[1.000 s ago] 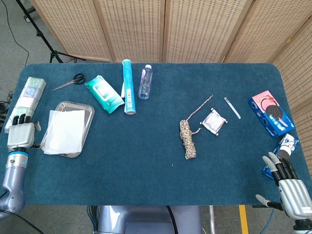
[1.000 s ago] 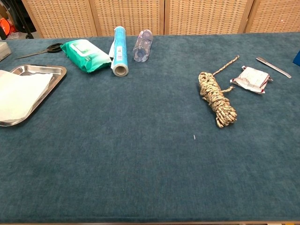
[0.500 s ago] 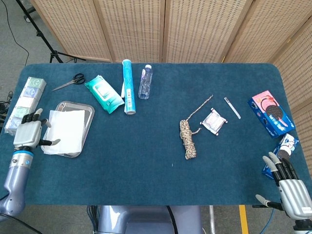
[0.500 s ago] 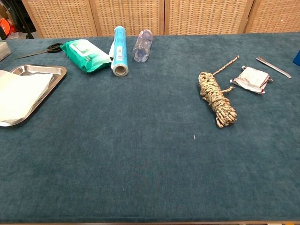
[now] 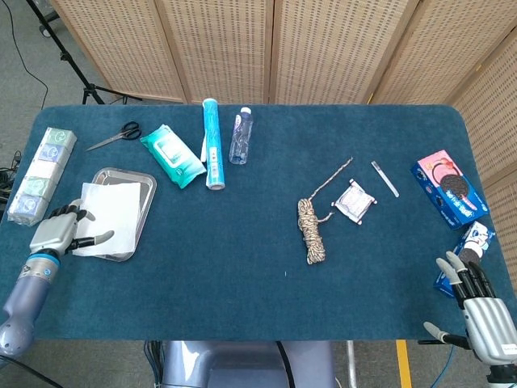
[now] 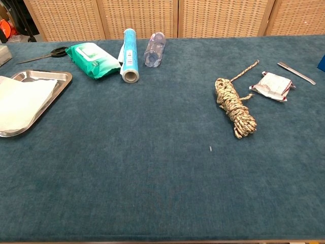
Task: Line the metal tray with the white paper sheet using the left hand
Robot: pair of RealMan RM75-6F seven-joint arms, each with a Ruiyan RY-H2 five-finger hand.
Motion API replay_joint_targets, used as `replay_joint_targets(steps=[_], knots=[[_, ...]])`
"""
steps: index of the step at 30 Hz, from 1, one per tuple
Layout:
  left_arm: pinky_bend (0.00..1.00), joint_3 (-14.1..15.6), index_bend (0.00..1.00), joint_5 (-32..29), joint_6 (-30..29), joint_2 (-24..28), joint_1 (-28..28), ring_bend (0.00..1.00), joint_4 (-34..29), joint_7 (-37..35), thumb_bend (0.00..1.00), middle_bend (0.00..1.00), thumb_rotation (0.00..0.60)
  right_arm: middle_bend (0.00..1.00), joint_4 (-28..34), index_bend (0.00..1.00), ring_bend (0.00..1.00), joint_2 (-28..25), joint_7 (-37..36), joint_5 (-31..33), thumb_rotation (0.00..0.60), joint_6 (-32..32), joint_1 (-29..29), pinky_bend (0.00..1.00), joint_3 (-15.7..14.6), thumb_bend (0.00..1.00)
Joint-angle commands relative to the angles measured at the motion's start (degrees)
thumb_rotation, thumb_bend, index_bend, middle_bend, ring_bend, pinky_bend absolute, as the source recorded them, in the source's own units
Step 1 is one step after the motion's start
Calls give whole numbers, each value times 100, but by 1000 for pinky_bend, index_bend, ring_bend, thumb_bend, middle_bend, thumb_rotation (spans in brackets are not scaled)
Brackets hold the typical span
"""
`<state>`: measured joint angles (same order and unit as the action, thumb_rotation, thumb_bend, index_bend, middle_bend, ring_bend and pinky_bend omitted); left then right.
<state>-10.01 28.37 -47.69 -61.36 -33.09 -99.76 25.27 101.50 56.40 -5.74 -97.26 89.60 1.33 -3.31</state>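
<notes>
The metal tray [image 5: 146, 183] lies at the table's left side, and the chest view has it at the far left [image 6: 48, 75]. The white paper sheet [image 5: 114, 208] lies in it, skewed, its left edge hanging over the rim; the chest view shows the paper [image 6: 23, 99] rumpled. My left hand [image 5: 66, 229] is at the sheet's near left corner, fingers spread, thumb reaching over the paper. It hovers just above the paper; no grip shows. My right hand [image 5: 482, 312] hovers at the front right edge, fingers apart and holding nothing. Neither hand appears in the chest view.
Tissue packs [image 5: 44, 170] lie left of the tray. Behind it are scissors [image 5: 121, 133], a green wipes pack [image 5: 171, 155], a blue roll [image 5: 212, 144] and a bottle [image 5: 240, 136]. A rope coil [image 5: 312, 230], a packet [image 5: 355, 202], a metal tool [image 5: 385, 178] and cookie packs [image 5: 448, 191] lie right.
My left hand has moved from beside the tissue packs rightward and nearer, over the sheet's near left corner, and its fingers have spread. The right hand has stayed still.
</notes>
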Motion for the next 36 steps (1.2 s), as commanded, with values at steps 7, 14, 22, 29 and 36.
replay_joint_targets(steps=[7,14,22,29,36], knots=[[0,402,280,-801,861,373,-636,0,-102,-194,0,0,129,0,-8,0,0,-4,-27,6,600,17,4,0,6,0],[0,717,281,-995,919,264,-921,0,58,-237,0,0,127,0,-24,0,0,-25,-96,16,600,24,3,0,10,0],[0,1011,280,-1237,951,64,-1169,0,336,-271,0,0,121,0,-33,0,0,-42,-148,19,600,38,7,0,13,0],[0,1122,277,-1297,936,-138,-1276,0,596,-375,0,0,117,0,-34,0,0,-36,-143,23,600,18,-2,0,12,0],[0,1097,266,-1138,754,-374,-1265,0,810,-568,0,0,116,0,-40,0,0,-34,-145,27,600,14,-5,0,15,0]])
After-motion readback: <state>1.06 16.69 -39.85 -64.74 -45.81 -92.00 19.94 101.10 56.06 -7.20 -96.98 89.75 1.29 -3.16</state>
